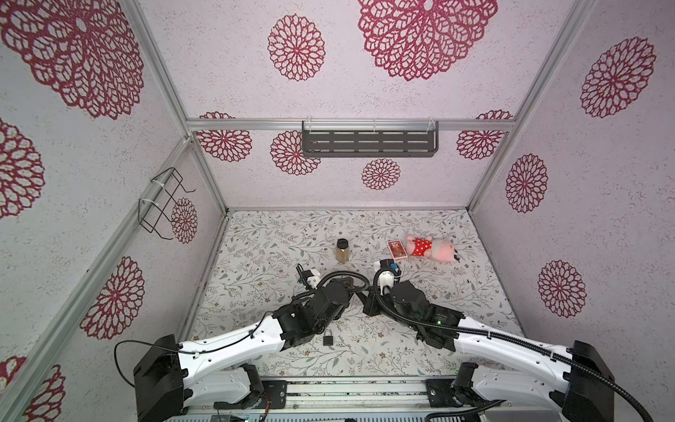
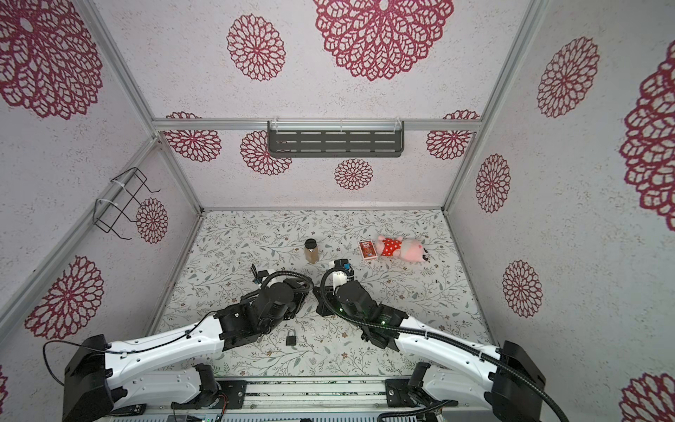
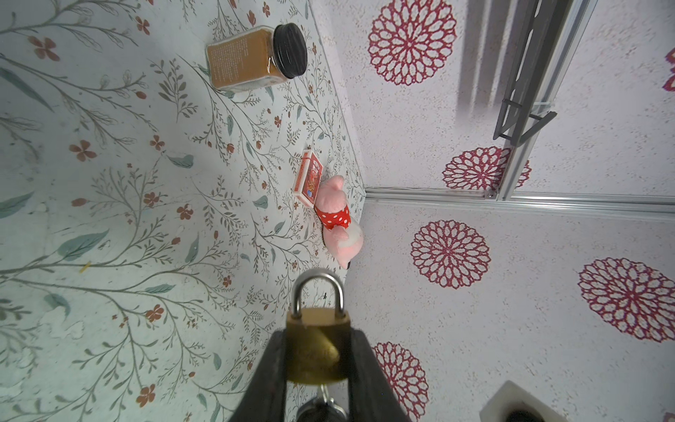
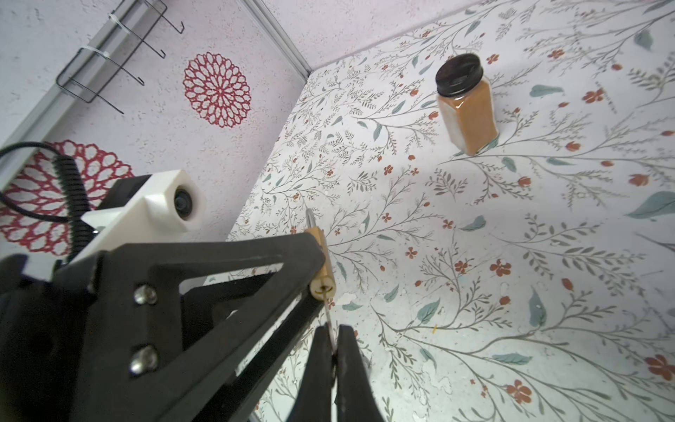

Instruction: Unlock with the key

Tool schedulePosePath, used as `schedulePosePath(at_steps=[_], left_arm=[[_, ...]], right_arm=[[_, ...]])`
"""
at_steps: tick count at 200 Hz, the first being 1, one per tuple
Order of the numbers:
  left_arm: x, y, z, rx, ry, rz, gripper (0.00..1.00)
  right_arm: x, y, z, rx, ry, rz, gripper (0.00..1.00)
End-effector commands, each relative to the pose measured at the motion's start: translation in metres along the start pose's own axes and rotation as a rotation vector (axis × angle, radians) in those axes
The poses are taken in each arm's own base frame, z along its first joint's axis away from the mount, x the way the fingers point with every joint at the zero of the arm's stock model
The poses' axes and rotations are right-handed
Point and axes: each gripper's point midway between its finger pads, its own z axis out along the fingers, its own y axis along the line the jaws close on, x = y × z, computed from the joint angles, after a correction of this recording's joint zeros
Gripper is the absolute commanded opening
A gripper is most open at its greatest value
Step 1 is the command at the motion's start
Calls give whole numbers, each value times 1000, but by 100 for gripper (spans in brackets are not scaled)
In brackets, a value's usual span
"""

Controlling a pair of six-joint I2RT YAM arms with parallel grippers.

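While the left hand (image 3: 318, 365) clamps the brass padlock (image 3: 317, 325), low centre in the left wrist view, the right hand (image 4: 332, 339) pinches the key (image 4: 328, 314) tight, its blade apparently seated in the lock's underside. The next move probably calls for a steady twist.

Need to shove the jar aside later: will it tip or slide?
The jar probably tips if pushed high: it stands tall on a narrow base. Filled with brown powder, it is likely heavy for its size.
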Motion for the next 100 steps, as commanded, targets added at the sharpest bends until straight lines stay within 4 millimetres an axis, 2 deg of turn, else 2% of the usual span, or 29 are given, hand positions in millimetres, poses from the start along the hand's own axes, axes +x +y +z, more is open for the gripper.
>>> schedulePosePath(at_steps=[1, 18, 40, 72, 100], left_arm=[[37, -4, -3, 37, 157, -24, 0], [43, -15, -6, 67, 185, -32, 0], [37, -17, -8, 79, 161, -43, 0], [13, -10, -11, 74, 76, -77, 0], [-4, -4, -16, 69, 14, -100, 0]], right_arm=[[-47, 20, -1, -3, -178, -48, 0], [-45, 25, 3, -30, -147, -47, 0], [-51, 35, -2, -161, -141, 59, 0], [-49, 10, -10, -5, -159, 16, 0], [-45, 0, -13, 38, -178, 0, 0]])
